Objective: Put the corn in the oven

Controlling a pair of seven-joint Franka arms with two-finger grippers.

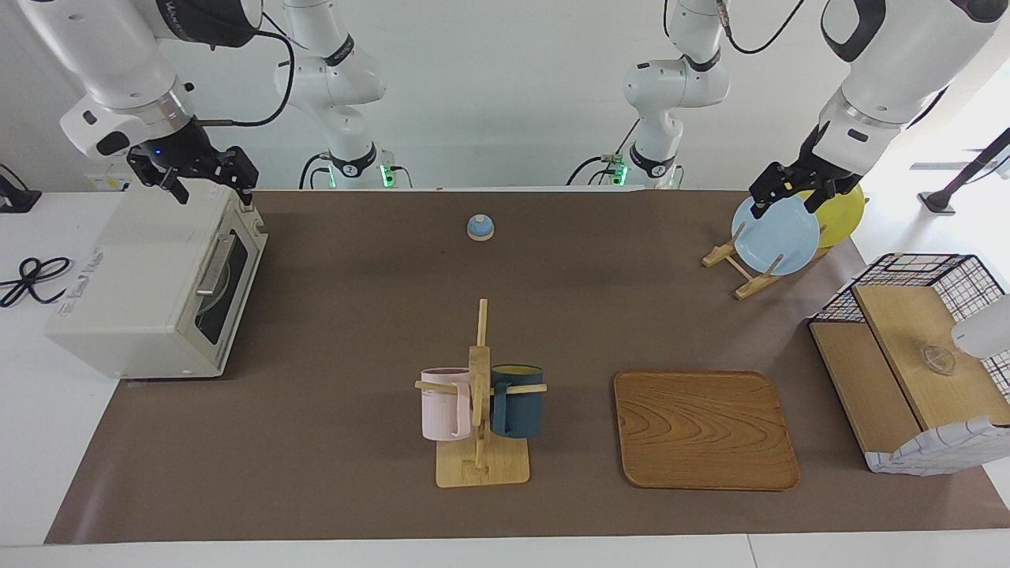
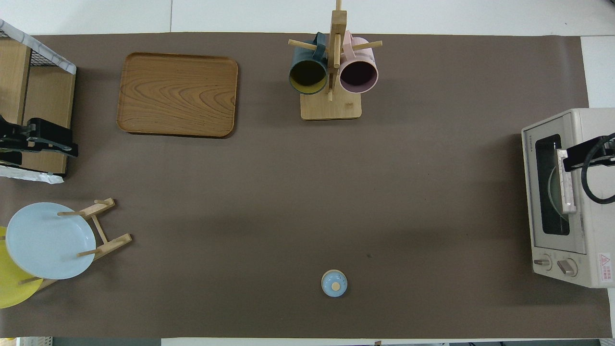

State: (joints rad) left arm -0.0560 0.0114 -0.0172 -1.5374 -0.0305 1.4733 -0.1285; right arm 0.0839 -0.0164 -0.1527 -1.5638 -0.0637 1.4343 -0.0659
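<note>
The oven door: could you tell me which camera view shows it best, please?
The overhead view shows the oven best: its shut glass door, bar handle and two knobs can all be seen, though at a slant. The facing view shows the oven door foreshortened, with the right gripper over its top.

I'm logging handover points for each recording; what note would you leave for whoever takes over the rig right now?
Right hand: open, holding nothing, up over the top front edge of the oven.
Left hand: holding nothing, over the blue plate in the rack at the left arm's end.
Oven: at the right arm's end, door shut.
Corn: not visible in either view.
Done: nothing.
Left: find the corn, open the door, put the corn inside.
</note>
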